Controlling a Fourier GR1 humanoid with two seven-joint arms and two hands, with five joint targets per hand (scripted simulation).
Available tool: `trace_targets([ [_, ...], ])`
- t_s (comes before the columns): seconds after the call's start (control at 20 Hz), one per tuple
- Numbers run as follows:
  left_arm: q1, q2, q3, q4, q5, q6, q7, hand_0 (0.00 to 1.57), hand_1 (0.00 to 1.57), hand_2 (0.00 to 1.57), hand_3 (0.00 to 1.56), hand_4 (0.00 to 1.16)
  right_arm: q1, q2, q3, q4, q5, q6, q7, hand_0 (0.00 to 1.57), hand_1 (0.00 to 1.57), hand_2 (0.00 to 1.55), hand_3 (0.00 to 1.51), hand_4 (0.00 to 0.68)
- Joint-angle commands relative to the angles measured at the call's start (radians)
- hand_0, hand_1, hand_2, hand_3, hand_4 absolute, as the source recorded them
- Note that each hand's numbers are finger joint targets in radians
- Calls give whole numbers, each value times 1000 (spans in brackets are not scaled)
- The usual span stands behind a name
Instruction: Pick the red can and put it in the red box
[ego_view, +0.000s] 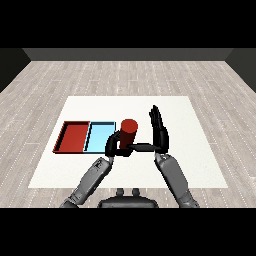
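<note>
1. Grey forearms come in from the lower corners: the left forearm slants up and to the right, the right forearm slants up and to the left, and both end in black hands over the white table.
2. Nearest of the two, the left hand has its fingers curled round the lower part of the red can, so it is gripping the can.
3. That can stands upright, its top clear above the left hand, just to the right of the light blue tray and outside both trays. Whether its base touches the table cannot be told, since the hand hides it.
4. On the other side, the right hand is open, its fingers straight and pointing up and away, palm turned toward the can. Its thumb reaches left to the can's lower part and appears to touch it.
5. Further left lies the red tray, side by side with the light blue tray, their long edges meeting. The red tray holds nothing visible.
6. Beyond the table's far edge, a pale wooden floor stretches to a dark wall.
</note>
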Motion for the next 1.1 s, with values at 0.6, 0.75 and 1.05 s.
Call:
trace_targets([
  [0.6, -74, 238, 259, -56, -56, -48, 190, 1571, 1571, 1571, 1464, 1121, 415, -162, -264, -202, -173, 174, -140, 0, 0, 0, 0, 0],
  [0.75, -52, 305, 334, 65, -65, -66, 141, 1571, 1571, 1571, 1487, 1127, 382, -167, -303, -173, -189, 176, -127, 0, 0, 0, 0, 0],
  [1.05, -145, 438, 417, 299, -135, -62, 203, 1571, 1571, 1568, 1494, 1136, 442, -149, -258, -144, -136, 175, -156, 0, 0, 0, 0, 0],
])
